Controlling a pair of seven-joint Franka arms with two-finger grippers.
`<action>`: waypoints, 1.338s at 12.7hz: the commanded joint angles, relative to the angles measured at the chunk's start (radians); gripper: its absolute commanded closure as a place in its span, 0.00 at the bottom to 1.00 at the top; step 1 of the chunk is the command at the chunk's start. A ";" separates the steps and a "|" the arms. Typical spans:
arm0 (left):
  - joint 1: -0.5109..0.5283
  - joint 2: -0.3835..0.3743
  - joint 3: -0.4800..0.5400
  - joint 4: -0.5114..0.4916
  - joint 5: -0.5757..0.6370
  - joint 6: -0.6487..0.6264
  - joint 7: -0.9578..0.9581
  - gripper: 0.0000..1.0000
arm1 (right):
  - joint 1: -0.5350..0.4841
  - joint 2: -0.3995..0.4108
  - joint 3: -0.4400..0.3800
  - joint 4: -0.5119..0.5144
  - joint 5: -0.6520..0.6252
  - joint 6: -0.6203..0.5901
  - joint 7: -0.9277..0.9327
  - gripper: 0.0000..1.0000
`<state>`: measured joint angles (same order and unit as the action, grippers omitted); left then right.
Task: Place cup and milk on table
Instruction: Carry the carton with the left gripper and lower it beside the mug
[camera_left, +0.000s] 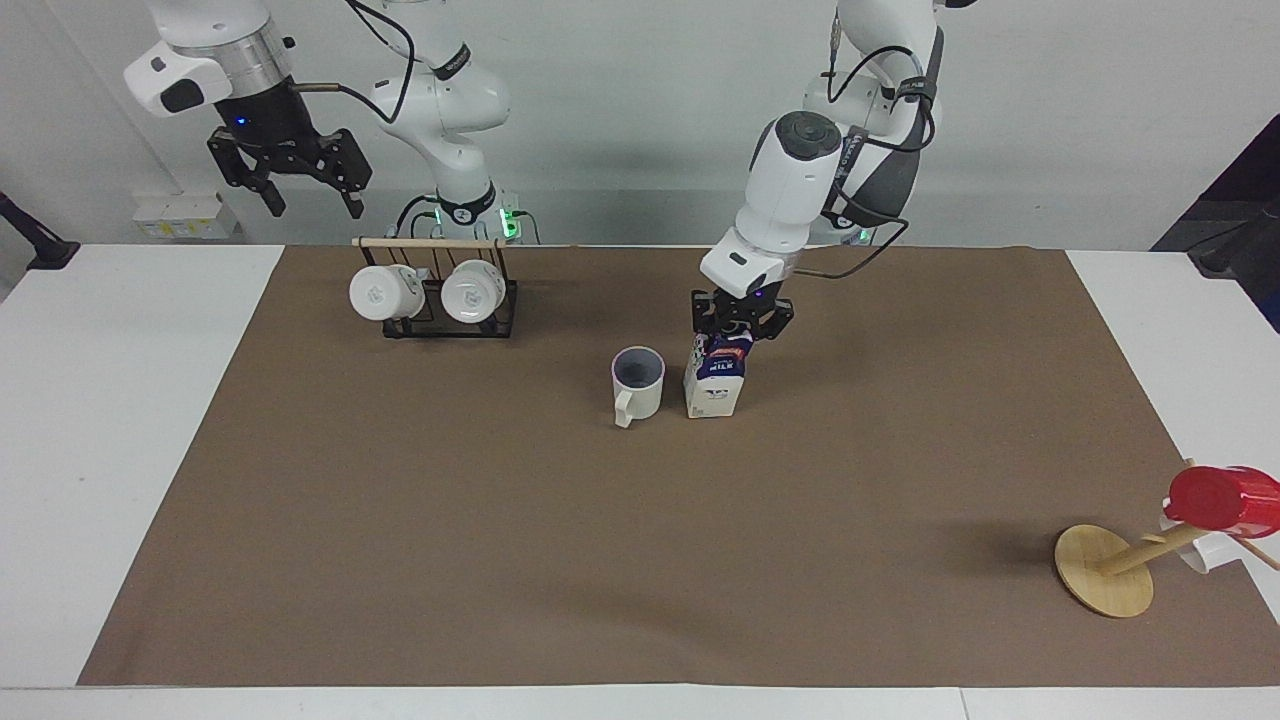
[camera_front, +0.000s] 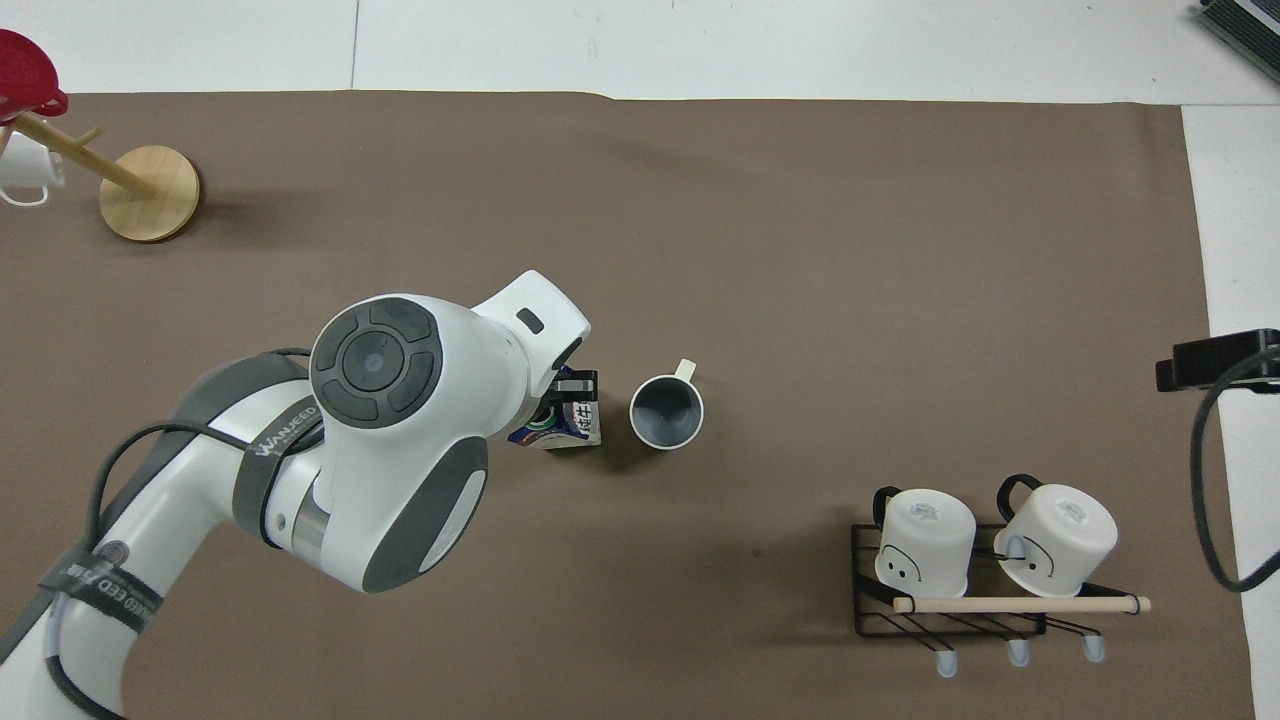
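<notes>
- While the milk (camera_left: 716, 383) is standing upright on the brown sheet (camera_left: 500, 540) of the table (camera_left: 100, 400), the left gripper (camera_left: 741, 327) is sitting directly on top of it, at the carton's peaked top.
- Its long axis is running straight up into the claw, so a clean exit is looking like a straight lift.
- Whether the left fingers are pinching the peak or are already slack, I cannot tell; the arm is hiding them from overhead.
- Just beside the milk, toward the right arm's end, the cup (camera_left: 637, 383) is standing upright with its handle pointing away from the robots.
- Any sideways drift toward it is risking a knock.
- High over the mug rack (camera_left: 437, 292), the right gripper (camera_left: 290, 180) is waiting with its fingers spread, holding nothing.
</notes>
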<state>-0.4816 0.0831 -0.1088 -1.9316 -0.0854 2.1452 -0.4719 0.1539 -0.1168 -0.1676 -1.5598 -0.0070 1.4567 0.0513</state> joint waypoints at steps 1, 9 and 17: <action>-0.029 -0.016 0.020 -0.004 0.053 -0.024 -0.048 0.44 | -0.004 -0.017 0.002 -0.011 -0.014 0.002 0.010 0.00; -0.014 -0.036 0.023 0.029 0.061 -0.068 -0.094 0.00 | -0.007 -0.012 0.000 -0.003 0.004 -0.004 0.007 0.00; 0.035 -0.169 0.049 0.091 0.027 -0.309 -0.082 0.00 | -0.007 -0.014 0.000 -0.005 0.004 -0.007 0.007 0.00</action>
<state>-0.4780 -0.0423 -0.0708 -1.8486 -0.0460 1.9077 -0.5613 0.1531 -0.1197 -0.1685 -1.5598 -0.0071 1.4566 0.0513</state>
